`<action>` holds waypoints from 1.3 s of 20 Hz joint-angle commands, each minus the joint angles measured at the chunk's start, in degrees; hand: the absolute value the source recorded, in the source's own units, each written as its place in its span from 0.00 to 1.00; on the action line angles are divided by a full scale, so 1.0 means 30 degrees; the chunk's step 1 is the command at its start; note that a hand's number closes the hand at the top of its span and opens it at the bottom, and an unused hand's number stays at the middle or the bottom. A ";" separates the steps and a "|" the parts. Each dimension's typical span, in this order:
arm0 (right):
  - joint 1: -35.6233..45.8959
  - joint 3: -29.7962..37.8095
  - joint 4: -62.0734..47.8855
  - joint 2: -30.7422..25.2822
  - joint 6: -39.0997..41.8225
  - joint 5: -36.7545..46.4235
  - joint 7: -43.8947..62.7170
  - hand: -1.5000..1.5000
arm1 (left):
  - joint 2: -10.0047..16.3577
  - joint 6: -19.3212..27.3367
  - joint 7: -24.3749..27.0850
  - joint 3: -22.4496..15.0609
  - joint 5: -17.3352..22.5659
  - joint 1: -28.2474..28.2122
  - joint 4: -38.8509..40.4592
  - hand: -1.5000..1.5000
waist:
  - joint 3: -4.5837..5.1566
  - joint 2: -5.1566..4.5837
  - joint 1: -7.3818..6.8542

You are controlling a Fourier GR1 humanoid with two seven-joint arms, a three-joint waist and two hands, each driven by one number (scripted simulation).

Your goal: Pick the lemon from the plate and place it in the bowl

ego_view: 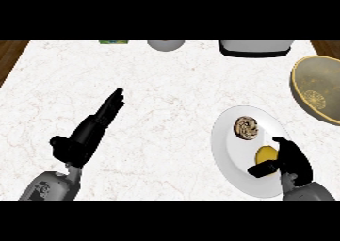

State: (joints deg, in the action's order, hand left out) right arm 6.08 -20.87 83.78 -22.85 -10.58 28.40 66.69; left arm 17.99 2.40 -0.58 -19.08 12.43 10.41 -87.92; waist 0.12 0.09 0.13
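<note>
Down at five o'clock on the plate (pixel 229 151), my right hand (pixel 296 162) curls thumb and fingers round the lemon (pixel 266 153). It's light, firm and probably waxy-slick, so I'd hold it across the middle. The bowl (pixel 312 80) sits at two o'clock. My left hand (pixel 85 139) lies flat, fingers straight.

We see a kitchen: a white marbled table (pixel 165 94) carrying a plate (pixel 228 155), a gold-rimmed grey bowl (pixel 327 77) and a countertop appliance (pixel 254 47).

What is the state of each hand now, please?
Left hand: open, fingers straight, holding nothing.
Right hand: curled round the lemon on the plate.
</note>
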 commanded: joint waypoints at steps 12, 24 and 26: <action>0.0914 0.2446 -0.1462 0.0772 0.0988 0.3763 0.0284 1.00 | -0.1477 -0.0789 -0.0851 0.0654 -0.1552 -0.0226 -0.0585 0.50 | -0.0036 -0.0028 -0.0038; 0.3172 -0.2050 0.0340 -0.4743 0.3540 0.5379 -1.4277 1.00 | -0.0791 -0.1719 -0.0178 0.1274 -0.0875 -0.0988 -0.0503 0.50 | -0.0041 -0.0046 -0.0165; 0.3573 -0.1170 0.0639 -0.4697 0.2567 0.5494 -1.4845 1.00 | -0.1587 -0.1165 0.0081 0.0891 -0.1572 -0.0649 0.0174 0.50 | -0.0041 -0.0038 -0.0013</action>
State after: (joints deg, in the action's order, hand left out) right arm 15.57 -26.30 84.54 -34.18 0.54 42.90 28.59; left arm 14.02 -1.19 -1.71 -17.05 8.27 8.42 -89.50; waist -0.01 -0.11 -0.94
